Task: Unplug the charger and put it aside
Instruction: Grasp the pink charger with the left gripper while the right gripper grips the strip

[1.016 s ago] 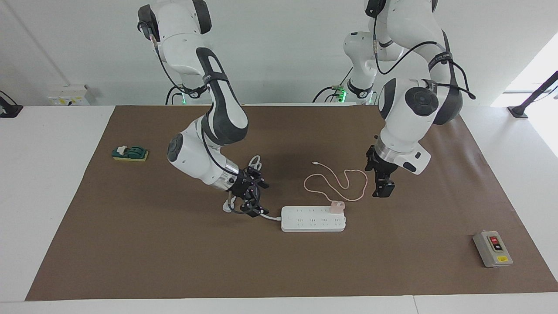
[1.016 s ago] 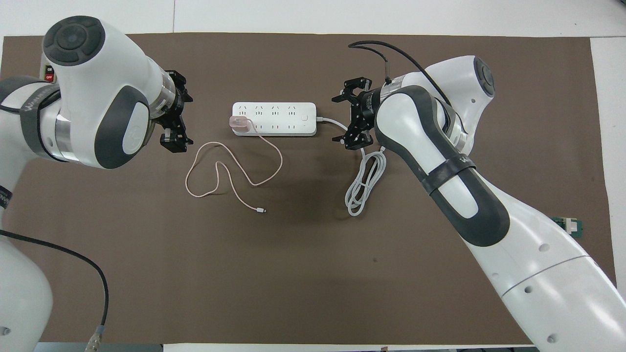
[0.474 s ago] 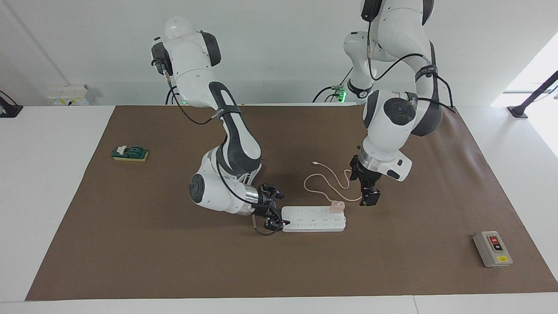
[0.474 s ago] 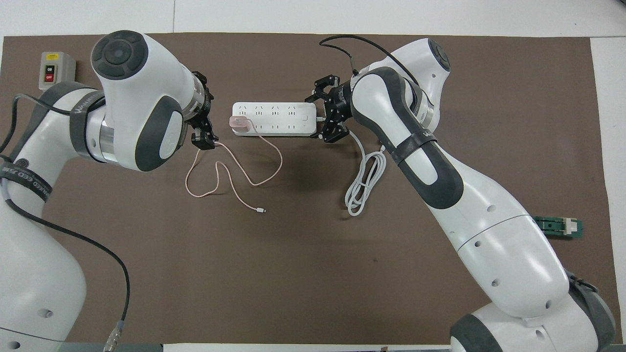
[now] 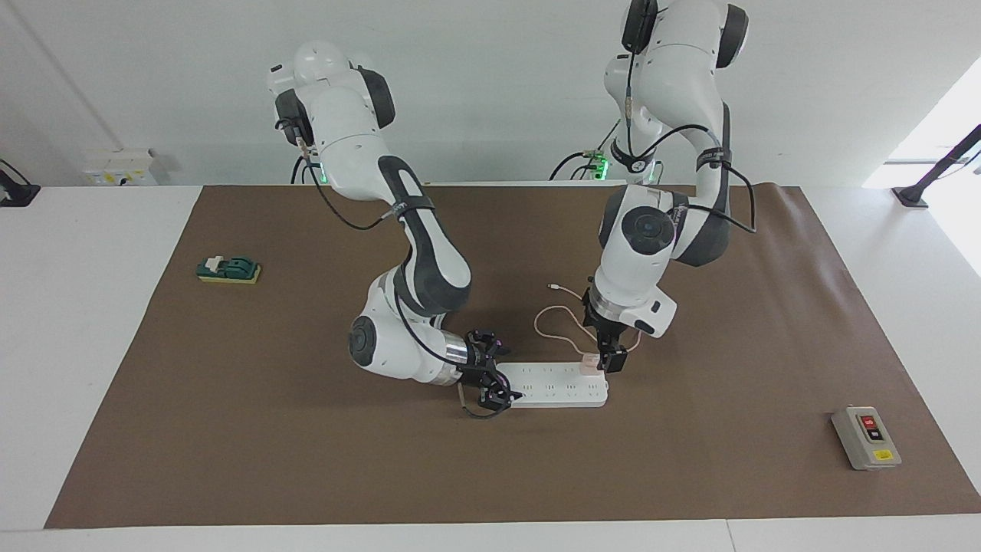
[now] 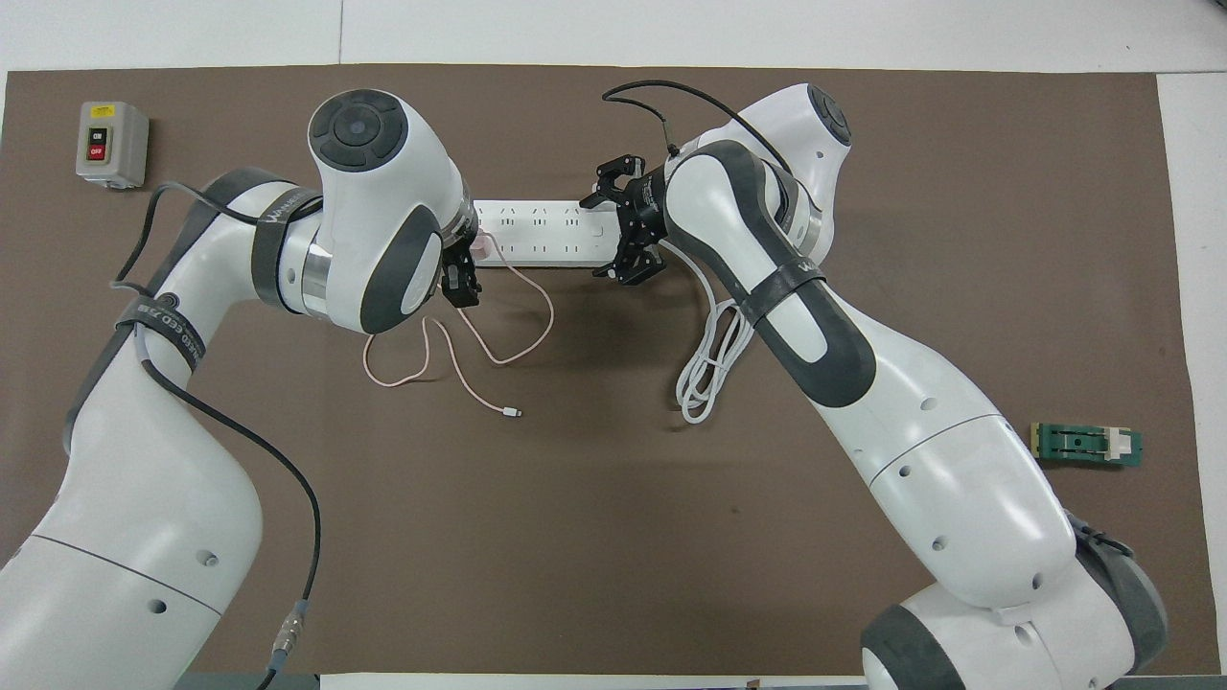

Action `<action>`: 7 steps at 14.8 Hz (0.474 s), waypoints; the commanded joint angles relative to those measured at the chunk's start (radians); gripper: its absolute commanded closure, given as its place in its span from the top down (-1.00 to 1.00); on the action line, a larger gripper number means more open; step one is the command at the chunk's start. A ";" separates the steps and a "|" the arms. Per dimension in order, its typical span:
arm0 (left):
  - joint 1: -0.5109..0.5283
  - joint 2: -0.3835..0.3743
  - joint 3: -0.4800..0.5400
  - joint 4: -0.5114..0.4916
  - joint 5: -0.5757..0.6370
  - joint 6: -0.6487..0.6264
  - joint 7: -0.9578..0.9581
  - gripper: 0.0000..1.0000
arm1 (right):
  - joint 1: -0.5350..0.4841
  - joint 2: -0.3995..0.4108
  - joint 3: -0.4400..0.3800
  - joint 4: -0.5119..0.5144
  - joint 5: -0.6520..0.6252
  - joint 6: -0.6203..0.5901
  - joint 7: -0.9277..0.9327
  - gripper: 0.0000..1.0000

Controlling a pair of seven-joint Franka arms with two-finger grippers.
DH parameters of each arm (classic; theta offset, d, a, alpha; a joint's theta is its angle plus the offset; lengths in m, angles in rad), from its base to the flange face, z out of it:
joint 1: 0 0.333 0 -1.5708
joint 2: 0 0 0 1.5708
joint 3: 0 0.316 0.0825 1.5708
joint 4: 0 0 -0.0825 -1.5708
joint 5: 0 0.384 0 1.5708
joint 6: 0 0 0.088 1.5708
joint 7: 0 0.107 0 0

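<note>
Left end effector (image 5: 607, 359) moved down to charger (image 5: 591, 362), grip state unclear; right end effector (image 5: 494, 381), wide, now straddles power strip (image 5: 559, 385) end. Unplugging imminent.

One charger (image 5: 590, 362), one power strip (image 5: 559, 386), two switches (image 5: 866, 438).

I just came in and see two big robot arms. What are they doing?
They are working on unplugging a small pale pink cube charger from the long white power strip. The left tool is right at the charger, which is still plugged in. The right tool, open, is at the strip's cord end. The thin pink cable lies looped on the brown mat.
</note>
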 commanded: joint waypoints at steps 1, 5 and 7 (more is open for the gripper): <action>-0.033 0.041 0.026 0.052 0.002 -0.021 -0.018 1.00 | -0.006 0.024 0.004 0.034 0.005 -0.017 -0.024 1.00; -0.027 0.041 0.026 0.053 0.024 -0.021 -0.015 0.96 | -0.007 0.026 0.002 0.032 0.002 -0.003 -0.058 1.00; -0.016 0.041 0.024 0.053 0.053 -0.025 -0.007 0.85 | -0.007 0.029 0.002 0.037 0.002 0.002 -0.062 1.00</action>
